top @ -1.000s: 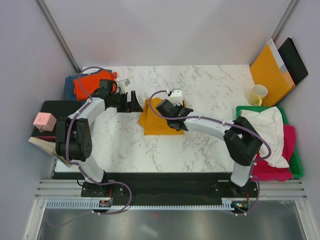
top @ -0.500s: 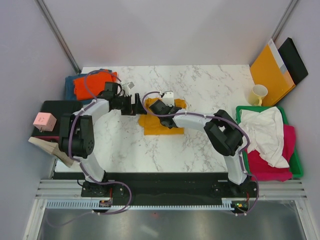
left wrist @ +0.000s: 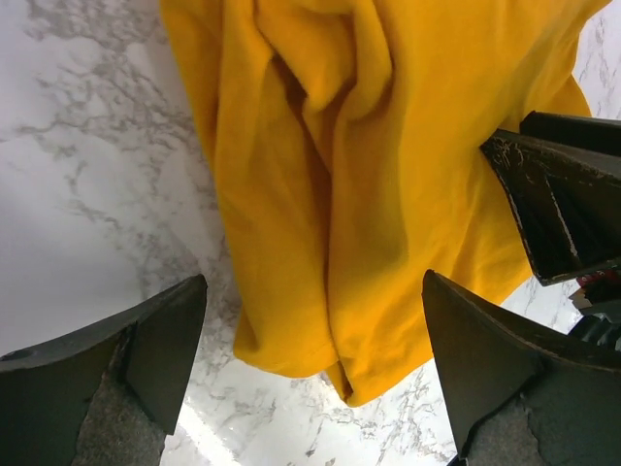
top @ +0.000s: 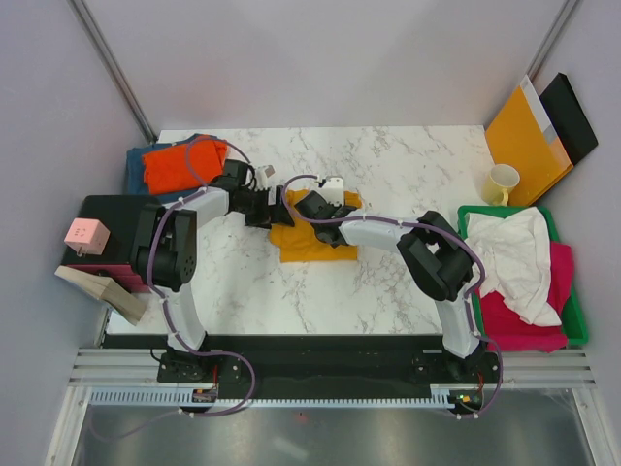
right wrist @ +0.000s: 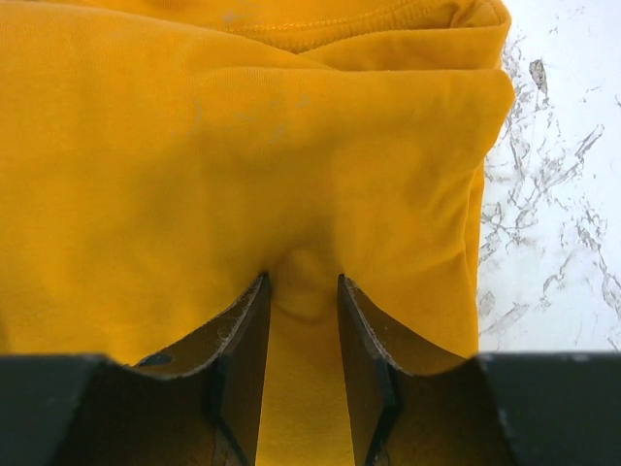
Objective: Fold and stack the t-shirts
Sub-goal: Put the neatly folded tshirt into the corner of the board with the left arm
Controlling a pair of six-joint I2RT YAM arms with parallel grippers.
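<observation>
The yellow t-shirt lies folded into a small, rough rectangle on the marble table, mostly flat but uneven at its left end. The right gripper sits on the back part of it. Its two fingers are close together and pinch a little ridge of yellow cloth.

The left gripper has just come in from the left. A moment ago it was a bit away from the yellow t-shirt; now it hangs right over the shirt's left edge with its fingers spread wide, holding nothing. The right gripper has also slid a little to the left. I think both are getting ready to lift or fold the shirt together, and the folding is already well along.

Far to the left and behind the yellow t-shirt, an orange t-shirt rests on a blue t-shirt. Far to the right, a white t-shirt and a pink t-shirt wait in a green bin. A mug and an envelope stand behind the bin.

The two grippers are very near each other, so they could bump.
</observation>
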